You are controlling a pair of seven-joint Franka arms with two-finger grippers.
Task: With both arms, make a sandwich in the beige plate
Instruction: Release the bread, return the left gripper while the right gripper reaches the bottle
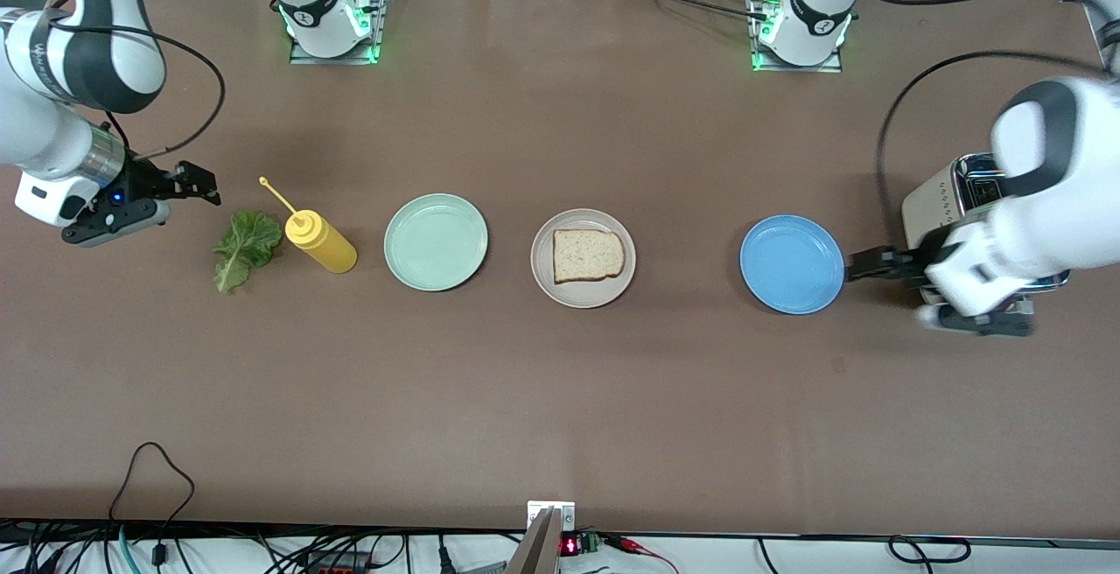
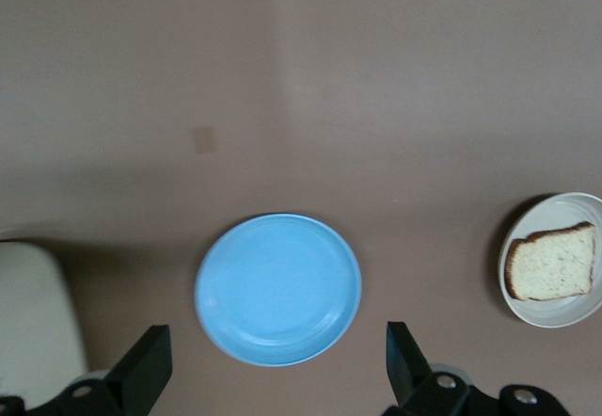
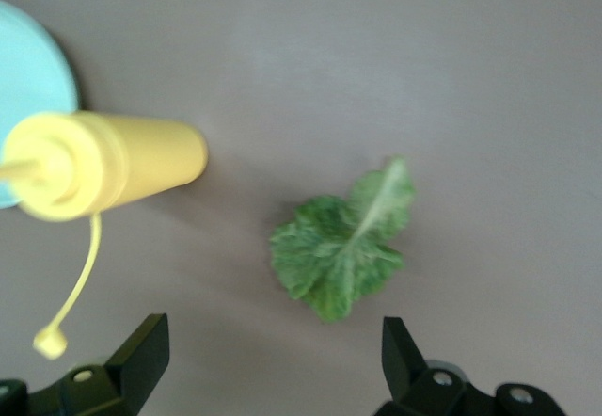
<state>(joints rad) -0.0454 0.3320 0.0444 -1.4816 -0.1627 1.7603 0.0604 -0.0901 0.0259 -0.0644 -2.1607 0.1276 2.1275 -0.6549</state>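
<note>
Beige plate, mid-worktop between mint green plate and blue plate: one bread slice on it.

Lettuce leaf: flat on worktop beside mustard bottle, near right gripper, jaws released, empty.

Left gripper: beside blue plate, jaws released.

Advice: pinch leaf at stem; avoid bottle.

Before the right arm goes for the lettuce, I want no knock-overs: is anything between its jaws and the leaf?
Nothing visible. The right gripper, jaws open, hangs well above the lettuce leaf. The yellow squeeze bottle stands beside the leaf, toward the mint green plate, so it flanks the approach without blocking it.
</note>
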